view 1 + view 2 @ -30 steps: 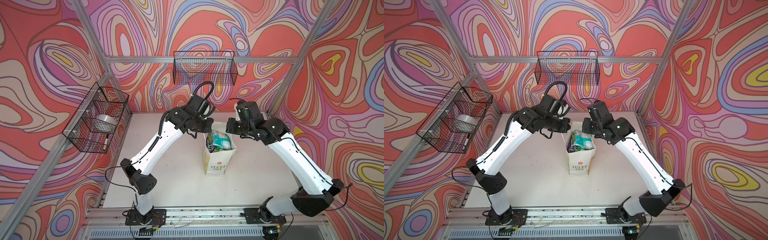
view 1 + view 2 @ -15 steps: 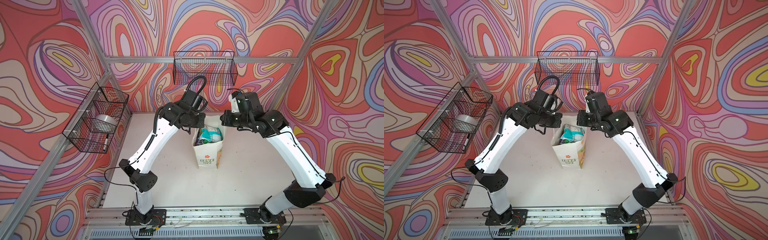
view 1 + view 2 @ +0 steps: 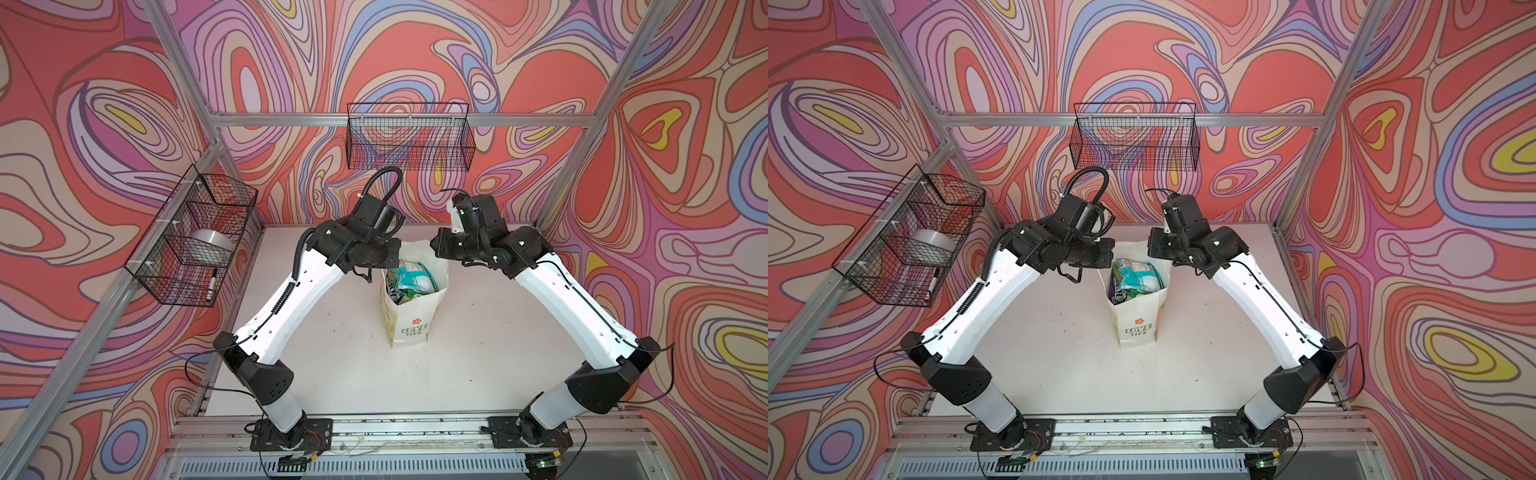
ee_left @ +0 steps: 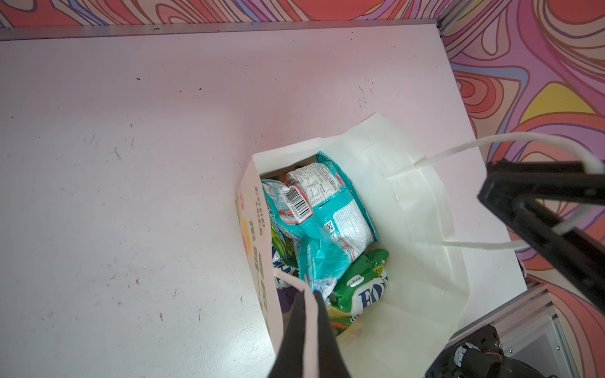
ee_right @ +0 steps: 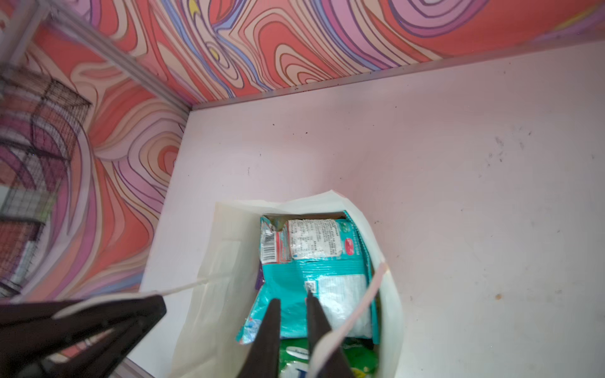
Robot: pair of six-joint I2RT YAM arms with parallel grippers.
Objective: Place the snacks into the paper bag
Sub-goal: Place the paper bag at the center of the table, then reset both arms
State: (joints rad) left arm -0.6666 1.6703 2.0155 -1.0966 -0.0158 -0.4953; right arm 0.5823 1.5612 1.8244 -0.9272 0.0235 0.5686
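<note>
White paper bag (image 3: 409,328) beneath left hand (image 4: 307,294), tight on its handle (image 4: 305,333); right hand (image 5: 292,299) over snacks (image 5: 311,271), slightly parted

Scuffed white table (image 3: 332,374), paper bag (image 3: 411,324) upright near its middle.

**Print that can be read**

The paper bag (image 3: 409,332) carries green "LOVE LIFE" on its front, legible in both top views. Inside it, a green packet (image 4: 360,288) shows the letters "FO". A teal packet (image 4: 327,235) bears a barcode, its small print unreadable.

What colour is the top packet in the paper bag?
Teal glossy crinkly packet, clearest in the left wrist view.
</note>
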